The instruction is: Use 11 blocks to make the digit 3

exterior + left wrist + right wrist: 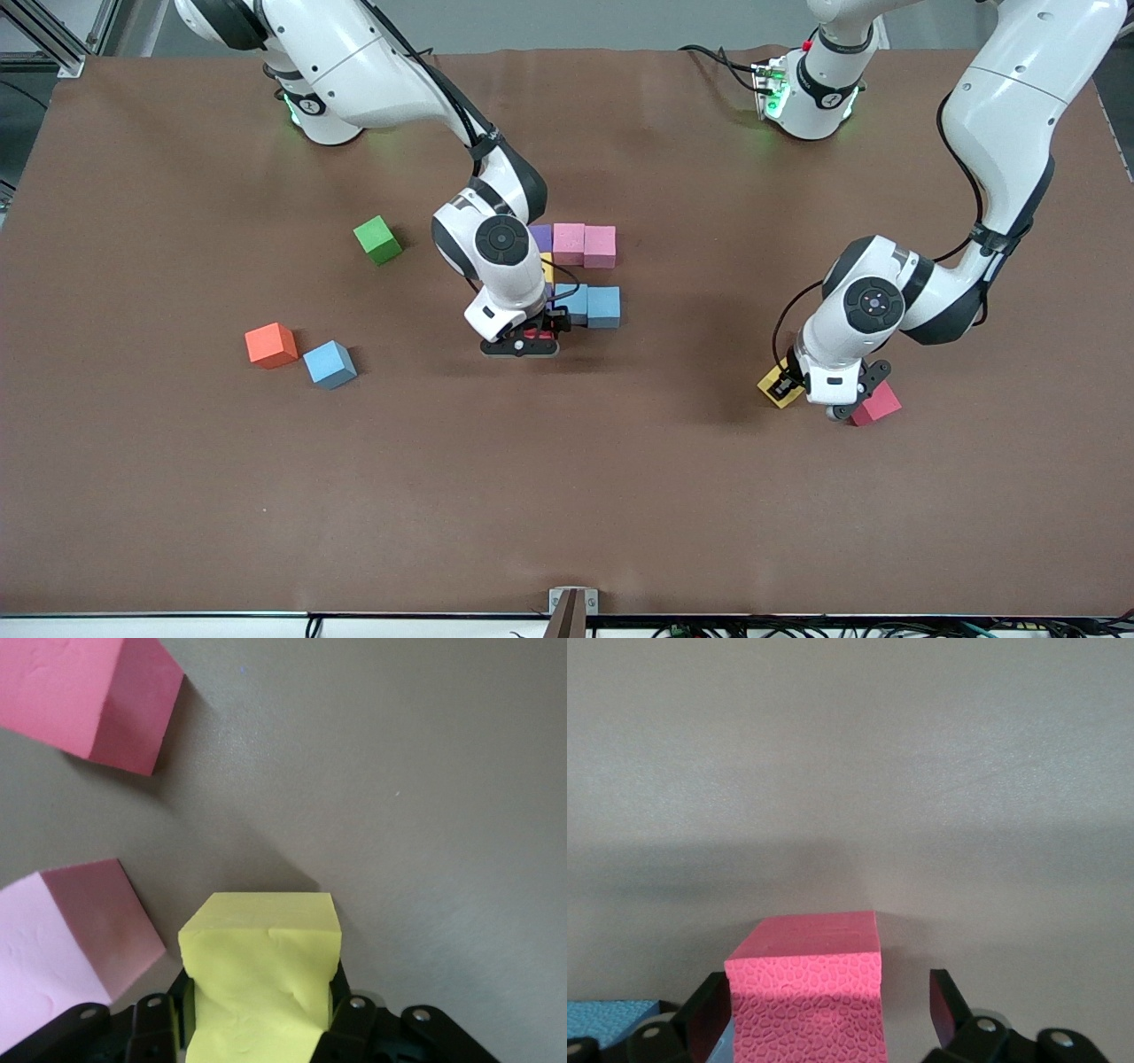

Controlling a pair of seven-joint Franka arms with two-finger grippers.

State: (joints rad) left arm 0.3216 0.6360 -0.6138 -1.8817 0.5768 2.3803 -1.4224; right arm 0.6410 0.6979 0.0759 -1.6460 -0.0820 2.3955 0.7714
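My right gripper [530, 337] [824, 1005] is open, with its fingers on either side of a red block [806, 992] that sits on the table; one finger stands clear of it. Beside it are two light blue blocks [604, 306], a yellow block [547, 266], two purple blocks [540, 237] and two pink blocks [585, 245], partly hidden by the right arm. My left gripper [784, 385] [261, 1005] is shut on a yellow block [261, 966], low at the table toward the left arm's end. A red block [877, 403] lies beside it. A third light blue block [330, 364] lies apart, toward the right arm's end.
An orange cube [270, 345] sits next to the lone light blue block. A green cube [378, 239] lies farther from the front camera. The left wrist view shows a red block [89, 700] and a pale pink-topped block [62, 948] close by. The brown mat [567, 496] covers the table.
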